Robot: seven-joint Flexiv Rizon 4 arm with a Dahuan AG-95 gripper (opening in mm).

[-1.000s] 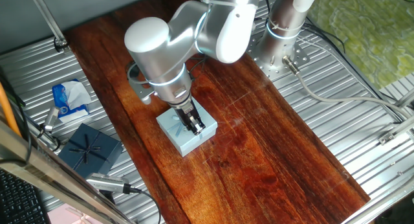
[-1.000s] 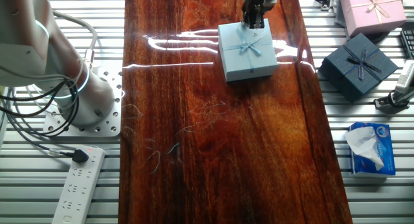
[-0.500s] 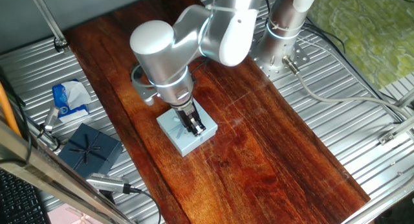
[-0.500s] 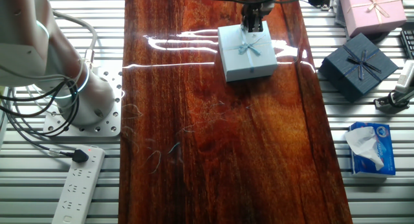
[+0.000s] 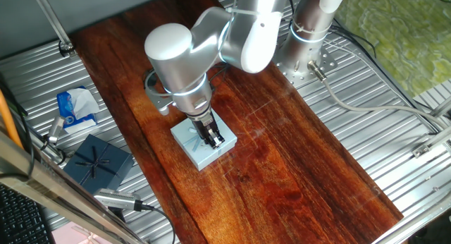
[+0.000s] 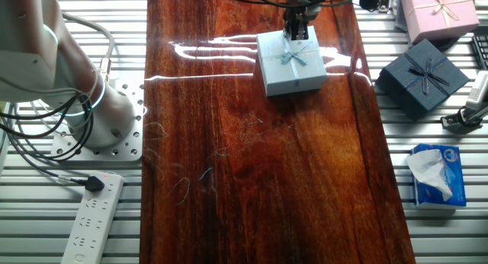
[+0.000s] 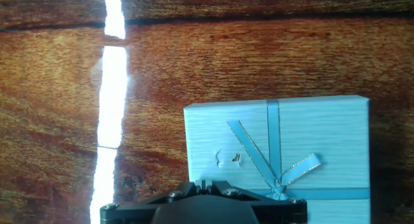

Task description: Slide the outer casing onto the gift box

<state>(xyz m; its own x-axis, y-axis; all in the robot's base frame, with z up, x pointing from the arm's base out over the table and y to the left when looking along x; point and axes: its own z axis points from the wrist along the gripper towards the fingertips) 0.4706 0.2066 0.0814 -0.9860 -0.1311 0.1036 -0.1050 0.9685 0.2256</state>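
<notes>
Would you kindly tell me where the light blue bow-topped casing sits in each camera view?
One fixed view: casing left of centre, under the end effector.
Other fixed view: top, right of centre.
Hand view: lower right.
Shared landmark: wooden board.

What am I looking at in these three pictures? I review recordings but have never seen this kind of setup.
A silver robot arm stands at a dark wooden table. At its end is a black two-finger gripper. Two pictures come from fixed cameras on different sides of the table; the third comes from a camera on the hand, looking down along the fingers.

On the wood lies a light blue box with a ribbon bow; it looks closed, no drawer showing. The gripper is right above one edge of it; whether it is gripping or only touching cannot be told, and the fingers are at the bottom of the hand view.

On the metal surface beside the wood lie a navy box, a pink box, a tissue pack and a power strip.
</notes>
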